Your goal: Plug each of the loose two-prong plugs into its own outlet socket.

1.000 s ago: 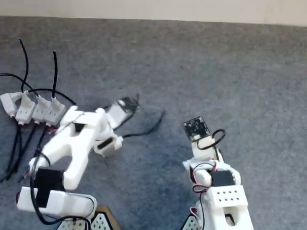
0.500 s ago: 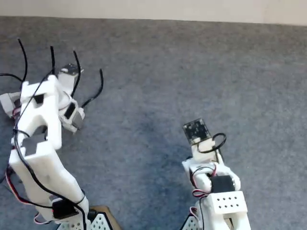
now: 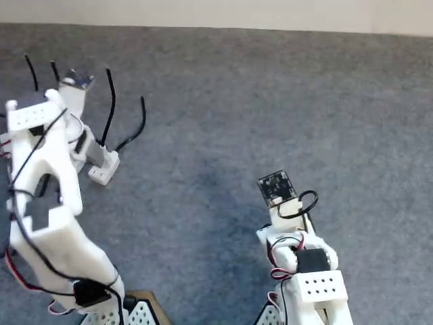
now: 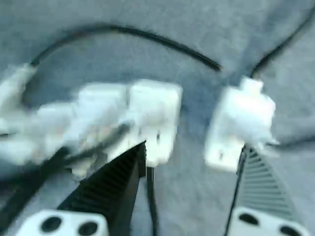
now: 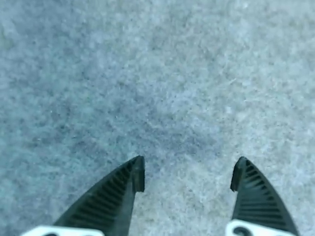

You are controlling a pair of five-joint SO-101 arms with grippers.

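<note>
A row of white outlet sockets [image 4: 147, 113] lies blurred on the grey carpet beneath my left gripper [image 4: 189, 157], which is open. A white outlet socket [image 4: 239, 123] with a plug and black cords in it rests on the carpet just off the tip of one finger [image 4: 256, 172], apart from the other sockets. From above, that socket [image 3: 103, 169] lies beside the left arm [image 3: 40, 142] at the far left. Black cords [image 3: 108, 101] stick up behind it. My right gripper [image 5: 189, 169] is open above bare carpet with nothing between its fingers.
The right arm [image 3: 301, 271] stands folded at the bottom centre-right, its small black circuit board [image 3: 276, 186] facing up. Grey carpet [image 3: 270, 101] spreads across the middle and right. A pale wall strip runs along the far edge.
The left arm has swung from the middle of the carpet to the far left, over the socket row. The separate socket and its cords travelled left with it. The right arm kept still.
</note>
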